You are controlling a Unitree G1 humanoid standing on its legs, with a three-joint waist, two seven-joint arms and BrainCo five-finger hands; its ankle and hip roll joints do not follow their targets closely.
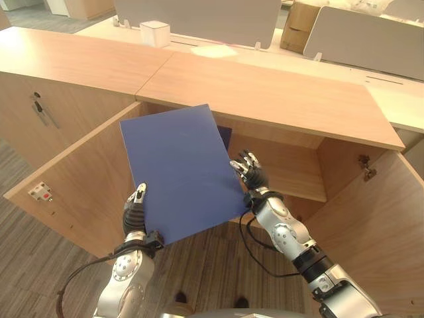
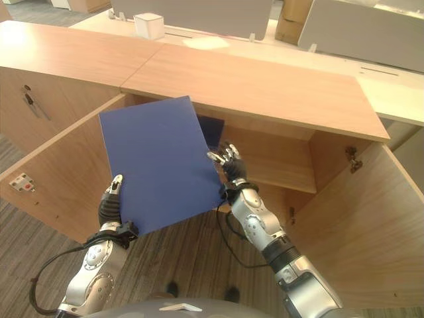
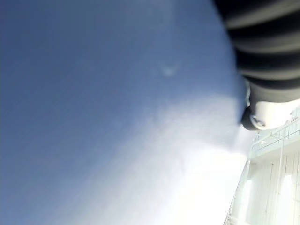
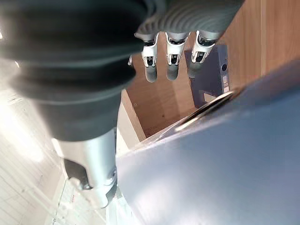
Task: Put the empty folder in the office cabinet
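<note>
I hold a flat blue folder (image 1: pixel 182 172) tilted in the air in front of the open office cabinet (image 1: pixel 265 93). My left hand (image 1: pixel 134 213) grips its lower left corner, thumb on the face and the fingers beneath. My right hand (image 1: pixel 251 173) is open beside the folder's right edge. In the right wrist view its fingers (image 4: pixel 172 61) are straight, and the folder (image 4: pixel 220 168) lies clear of the palm. The left wrist view shows the folder's upper face from very close. Inside the cabinet a wooden shelf (image 1: pixel 291 179) crosses the right part.
The cabinet's left door (image 1: pixel 73 179) and right door (image 1: pixel 371 225) stand wide open on either side of me. Another dark blue binder (image 4: pixel 208 77) stands at the back inside. A white box (image 1: pixel 155 33) sits on the desk beyond. Keys (image 1: pixel 41 111) hang from the neighbouring cabinet.
</note>
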